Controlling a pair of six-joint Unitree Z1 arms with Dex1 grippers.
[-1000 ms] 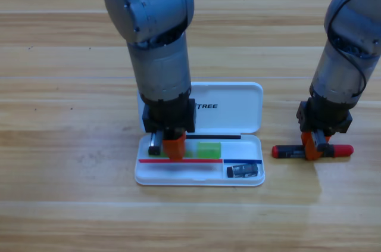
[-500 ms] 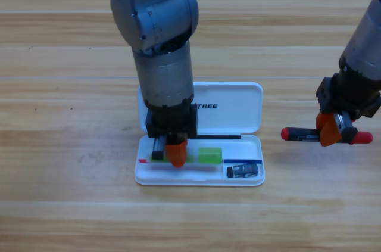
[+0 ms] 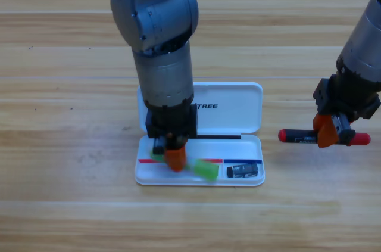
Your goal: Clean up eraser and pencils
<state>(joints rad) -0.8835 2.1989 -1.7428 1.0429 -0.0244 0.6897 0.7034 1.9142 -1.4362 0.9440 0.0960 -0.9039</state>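
The left gripper points down into the white case and pinches the green pencil, which lies tilted in the tray. Just right of it, the eraser sits in the small corner box. Far right, the right gripper squeezes the red-and-black pencil over the wooden table.

Two pencils, one eraser, one case

Light wooden table (long planks), perhaps glossy, evenly lit
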